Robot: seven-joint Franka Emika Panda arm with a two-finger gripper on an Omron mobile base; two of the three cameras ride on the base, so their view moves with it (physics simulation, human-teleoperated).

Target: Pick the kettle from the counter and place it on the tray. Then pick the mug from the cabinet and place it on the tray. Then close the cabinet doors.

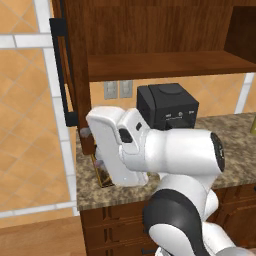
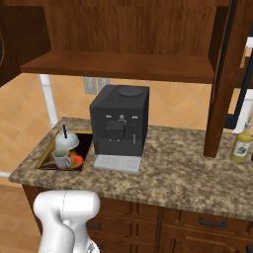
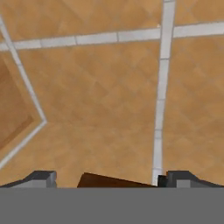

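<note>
With kettle (image 2: 66, 141) and mug (image 2: 62, 158) on the tray (image 2: 45, 159) at the tabletop's (image 2: 188, 168) end, the jaws gape empty; the stiff, heavy cabinet doors (image 2: 225, 74) look best pushed at the free edge.

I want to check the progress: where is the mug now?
In the right base view, the mug stands on the tray at the counter's left end, just in front of the kettle.
</note>
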